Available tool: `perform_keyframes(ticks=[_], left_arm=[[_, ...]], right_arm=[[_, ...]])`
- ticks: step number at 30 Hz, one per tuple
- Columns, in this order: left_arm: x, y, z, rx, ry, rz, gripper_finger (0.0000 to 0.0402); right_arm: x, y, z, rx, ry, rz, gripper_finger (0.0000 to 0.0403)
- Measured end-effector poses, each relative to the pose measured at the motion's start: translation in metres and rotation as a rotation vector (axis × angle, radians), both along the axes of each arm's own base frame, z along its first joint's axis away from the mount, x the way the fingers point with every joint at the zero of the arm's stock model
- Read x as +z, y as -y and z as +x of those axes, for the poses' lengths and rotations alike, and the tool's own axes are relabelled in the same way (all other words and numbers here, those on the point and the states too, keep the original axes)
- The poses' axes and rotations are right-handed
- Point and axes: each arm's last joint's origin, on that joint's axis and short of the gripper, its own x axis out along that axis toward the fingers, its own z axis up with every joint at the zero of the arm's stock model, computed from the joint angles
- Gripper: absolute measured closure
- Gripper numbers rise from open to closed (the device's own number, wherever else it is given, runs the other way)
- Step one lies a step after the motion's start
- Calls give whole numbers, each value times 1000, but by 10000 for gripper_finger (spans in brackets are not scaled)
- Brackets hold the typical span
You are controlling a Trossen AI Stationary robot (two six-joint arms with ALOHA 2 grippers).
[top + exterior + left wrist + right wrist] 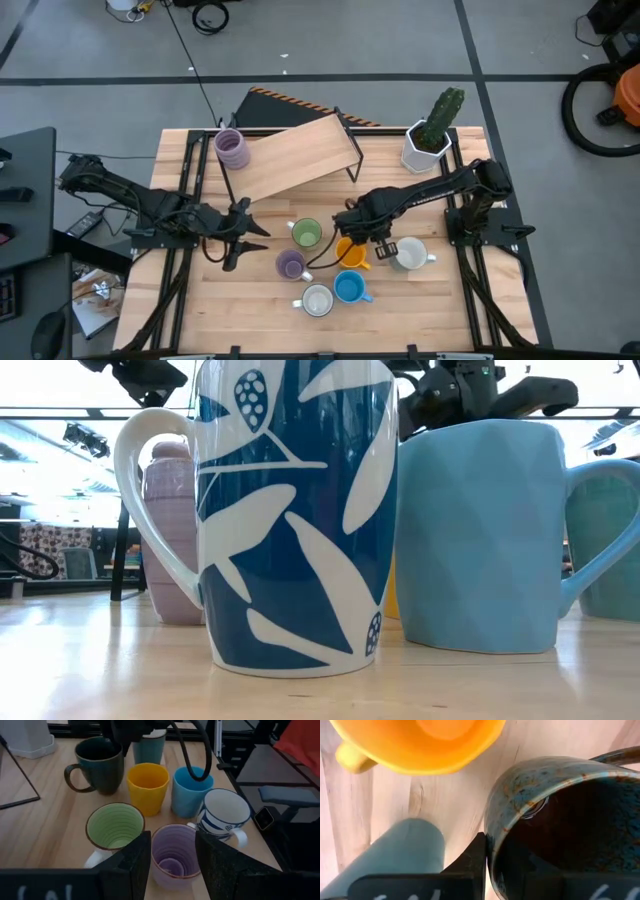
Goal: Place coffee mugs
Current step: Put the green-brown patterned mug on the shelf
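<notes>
One purple mug [232, 149] is already set on the wooden rack [300, 155]. Six more are clustered mid-bench [420, 310]. The dark teal mug [560, 820] is gripped at its rim by the right claw [372, 235]; the left claw [243, 232] is held open nearby.

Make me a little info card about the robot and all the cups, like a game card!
Right gripper: shut on the rim of the dark mug
Left gripper: open, to the left of the purple mug
Clustered on the table: green mug, orange mug, blue mug, white patterned mug
On the wooden shelf: second purple mug
Back corner: cactus pot
</notes>
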Motion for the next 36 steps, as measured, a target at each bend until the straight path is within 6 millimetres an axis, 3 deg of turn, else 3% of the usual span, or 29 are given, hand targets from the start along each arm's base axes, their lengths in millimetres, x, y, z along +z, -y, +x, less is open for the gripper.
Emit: perform_keyframes(ticks=[5,12,19,27,36], left_arm=[[0,0,0,7,0,3,241],[0,0,0,4,-2,-3,241],[3,8,-1,-220,18,-52,241],[6,9,0,-181,51,-51,241],[6,2,2,-64,65,-9,241]], right_arm=[[12,1,-4,-13,-22,-23,358],[46,-1,-4,-17,-15,-32,358],[93,5,1,6,104,-40,358],[130,41,5,-41,235,-38,358],[158,89,10,-89,383,-92,358]])
